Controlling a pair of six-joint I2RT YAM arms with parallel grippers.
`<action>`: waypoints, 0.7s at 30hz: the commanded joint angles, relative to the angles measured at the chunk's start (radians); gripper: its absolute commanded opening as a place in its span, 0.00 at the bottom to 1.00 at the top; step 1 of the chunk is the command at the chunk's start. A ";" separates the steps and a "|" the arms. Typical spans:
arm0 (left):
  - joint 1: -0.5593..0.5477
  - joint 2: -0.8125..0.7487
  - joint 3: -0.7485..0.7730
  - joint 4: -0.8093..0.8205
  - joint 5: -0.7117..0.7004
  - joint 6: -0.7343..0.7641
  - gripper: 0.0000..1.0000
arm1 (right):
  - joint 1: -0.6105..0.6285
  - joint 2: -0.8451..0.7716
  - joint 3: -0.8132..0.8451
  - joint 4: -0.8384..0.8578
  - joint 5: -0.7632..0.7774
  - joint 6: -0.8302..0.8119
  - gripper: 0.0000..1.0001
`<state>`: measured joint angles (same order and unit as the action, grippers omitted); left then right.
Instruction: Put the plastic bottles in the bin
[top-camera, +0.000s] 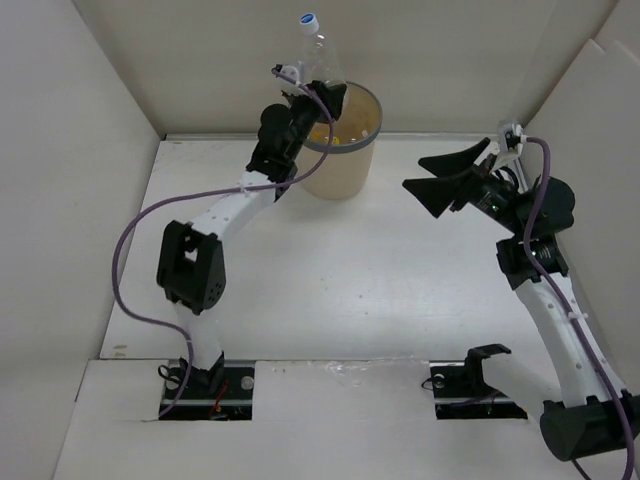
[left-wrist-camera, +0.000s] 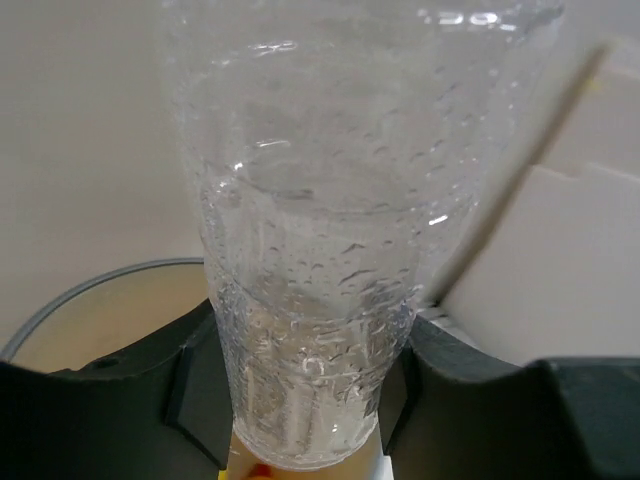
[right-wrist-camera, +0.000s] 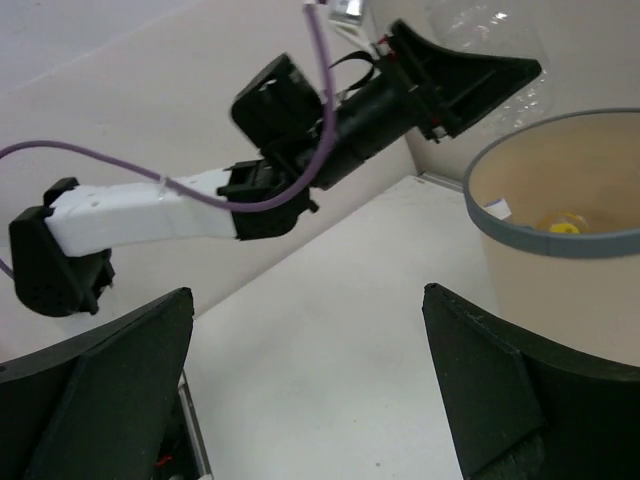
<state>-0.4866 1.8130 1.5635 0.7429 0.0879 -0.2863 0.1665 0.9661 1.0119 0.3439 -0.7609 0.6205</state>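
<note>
My left gripper (top-camera: 322, 97) is shut on the large clear unlabelled plastic bottle (top-camera: 320, 55) near its base and holds it upright, blue-and-white cap up, over the left rim of the beige bin (top-camera: 350, 170). In the left wrist view the wet bottle (left-wrist-camera: 320, 220) fills the gap between my dark fingers (left-wrist-camera: 150, 400), with the bin's grey rim (left-wrist-camera: 90, 285) below. Yellow and orange bottle parts (top-camera: 327, 131) show inside the bin. My right gripper (top-camera: 440, 185) is open and empty, to the right of the bin, above the table.
White walls close in the table at the back and on both sides. In the right wrist view the bin's rim (right-wrist-camera: 560, 240) is at the right, with a yellow cap (right-wrist-camera: 562, 222) inside, and the left arm (right-wrist-camera: 150, 215) reaches across.
</note>
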 joint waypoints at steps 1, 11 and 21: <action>0.003 0.153 0.229 -0.126 -0.186 0.125 0.19 | -0.019 -0.091 -0.013 -0.150 0.052 -0.097 1.00; -0.007 0.351 0.598 -0.359 -0.329 0.110 1.00 | 0.043 -0.218 0.037 -0.364 0.117 -0.199 1.00; -0.029 0.128 0.406 -0.375 -0.370 0.170 1.00 | 0.082 -0.188 0.085 -0.540 0.322 -0.291 1.00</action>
<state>-0.5083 2.0701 2.0075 0.3302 -0.2562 -0.1459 0.2314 0.7788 1.0531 -0.1410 -0.5041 0.3687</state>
